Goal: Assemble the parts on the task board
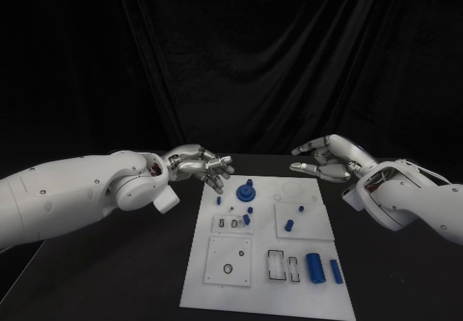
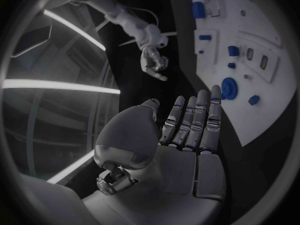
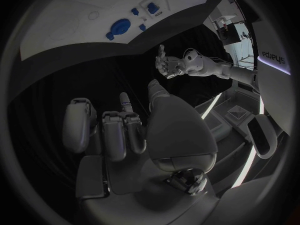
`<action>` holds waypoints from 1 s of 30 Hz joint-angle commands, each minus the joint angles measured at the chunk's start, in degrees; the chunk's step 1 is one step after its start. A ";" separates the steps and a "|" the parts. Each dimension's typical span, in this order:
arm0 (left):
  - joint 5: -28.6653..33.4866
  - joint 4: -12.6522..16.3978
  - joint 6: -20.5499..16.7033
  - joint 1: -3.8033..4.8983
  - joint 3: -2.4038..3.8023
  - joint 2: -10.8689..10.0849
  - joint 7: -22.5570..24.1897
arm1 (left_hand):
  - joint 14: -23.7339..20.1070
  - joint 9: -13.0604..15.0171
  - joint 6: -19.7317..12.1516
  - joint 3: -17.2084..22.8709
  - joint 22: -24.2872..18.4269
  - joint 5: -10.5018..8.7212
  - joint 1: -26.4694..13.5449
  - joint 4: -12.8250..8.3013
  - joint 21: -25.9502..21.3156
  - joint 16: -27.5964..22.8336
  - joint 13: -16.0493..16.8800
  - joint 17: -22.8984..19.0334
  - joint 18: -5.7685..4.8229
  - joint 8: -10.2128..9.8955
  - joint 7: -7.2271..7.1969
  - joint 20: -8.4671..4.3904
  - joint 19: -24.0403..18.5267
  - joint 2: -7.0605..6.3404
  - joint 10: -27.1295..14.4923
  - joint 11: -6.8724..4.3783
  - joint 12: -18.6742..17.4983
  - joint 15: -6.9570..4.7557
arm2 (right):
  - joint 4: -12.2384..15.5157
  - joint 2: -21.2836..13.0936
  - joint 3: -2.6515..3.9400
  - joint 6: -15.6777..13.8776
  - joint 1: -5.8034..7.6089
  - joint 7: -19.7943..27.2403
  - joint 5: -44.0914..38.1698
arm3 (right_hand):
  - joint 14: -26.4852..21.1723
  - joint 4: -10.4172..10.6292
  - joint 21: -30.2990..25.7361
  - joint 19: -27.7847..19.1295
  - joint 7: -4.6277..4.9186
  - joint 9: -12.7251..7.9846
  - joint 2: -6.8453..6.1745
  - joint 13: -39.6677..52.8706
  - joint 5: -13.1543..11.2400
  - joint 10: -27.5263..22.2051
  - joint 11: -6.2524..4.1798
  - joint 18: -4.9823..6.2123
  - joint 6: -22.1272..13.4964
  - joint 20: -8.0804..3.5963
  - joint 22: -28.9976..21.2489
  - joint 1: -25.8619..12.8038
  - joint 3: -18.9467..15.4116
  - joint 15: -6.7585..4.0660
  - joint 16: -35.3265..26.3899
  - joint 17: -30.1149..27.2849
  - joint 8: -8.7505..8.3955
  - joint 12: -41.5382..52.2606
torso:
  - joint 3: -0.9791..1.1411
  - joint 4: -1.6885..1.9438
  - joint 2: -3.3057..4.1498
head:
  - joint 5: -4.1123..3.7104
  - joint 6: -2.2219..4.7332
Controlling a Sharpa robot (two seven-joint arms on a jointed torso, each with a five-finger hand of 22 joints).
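Fingers of left hand (image 1: 201, 164) spread, empty — right hand (image 1: 326, 160) curled, empty.

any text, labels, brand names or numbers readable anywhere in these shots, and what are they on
"edyFYS", or close to it: dark lettering on a pale panel in the room, seen in the right wrist view; the letters are blurred, so this reading is uncertain.
Task board: no readable print; it bears only black outlines and blue parts.
Left hand and right hand: no markings can be read.
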 commanded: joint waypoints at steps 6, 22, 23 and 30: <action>-29.87 -2.69 14.46 0.35 0.05 4.25 -17.45 | 20.68 0.25 3.95 -11.97 24.29 -10.52 -6.58 0.08 37.37 28.72 11.89 28.16 0.17 0.39 -0.05 -5.72 11.07 4.60 14.36 -6.57 13.16 -5.03 | -3.29 1.80 0.11 -1.41 -0.88 0.93 1.83 | 6.03 -0.18 3.88 2.38 -0.23 0.20 2.24 15.08 5.23 6.15 0.24 -1.45 2.58 -0.17 11.82 1.36 0.54 0.25 1.75 15.01 0.35 1.19 | 1.45 -1.41 -4.25 | -1.30 -3.27; -34.22 -5.92 16.03 0.31 0.05 11.90 -27.21 | 52.33 10.69 9.59 -12.65 79.58 -8.42 -4.09 -0.38 67.66 39.01 86.32 82.99 -8.59 7.45 -4.37 -13.32 43.37 5.99 56.19 -9.15 55.00 -8.44 | -3.30 1.11 0.12 3.62 -3.29 -3.51 1.81 | 6.07 -0.31 4.67 2.81 -0.18 0.09 3.36 15.08 8.43 6.15 0.31 -1.59 3.66 -0.15 11.99 2.96 1.04 0.30 1.81 15.09 -0.16 1.19 | 2.86 -5.06 -7.98 | 2.29 -10.68; -34.24 -6.08 16.26 0.29 0.05 12.12 -27.71 | 52.33 10.69 9.59 -12.65 79.58 -8.42 -4.09 -0.38 67.66 39.01 86.32 82.99 -8.59 7.45 -4.37 -13.32 43.37 5.99 56.19 -9.15 55.00 -8.44 | -3.26 1.10 0.12 3.75 -3.31 -3.70 1.81 | 6.07 -0.31 4.71 2.83 -0.18 0.08 3.37 15.08 8.57 6.15 0.31 -1.60 3.69 -0.14 12.00 3.03 1.05 0.29 1.81 15.09 -0.19 1.19 | 2.76 -5.04 -8.00 | 2.37 -10.78; -29.96 -7.79 17.84 0.04 0.04 14.74 -33.25 | 52.33 17.98 8.96 -13.10 79.58 -9.07 -4.71 -0.58 67.66 39.01 86.32 82.99 -8.59 13.12 -5.44 -14.35 43.37 4.96 56.19 -10.13 55.00 -9.34 | -2.33 0.13 0.13 4.77 -3.40 -5.64 1.49 | 6.07 -0.28 4.69 2.81 -0.19 0.08 3.43 15.08 9.19 6.15 0.30 -1.59 3.88 -0.15 11.99 3.25 1.11 0.29 1.81 15.09 -0.24 1.19 | 2.43 -4.87 -7.74 | 2.57 -10.96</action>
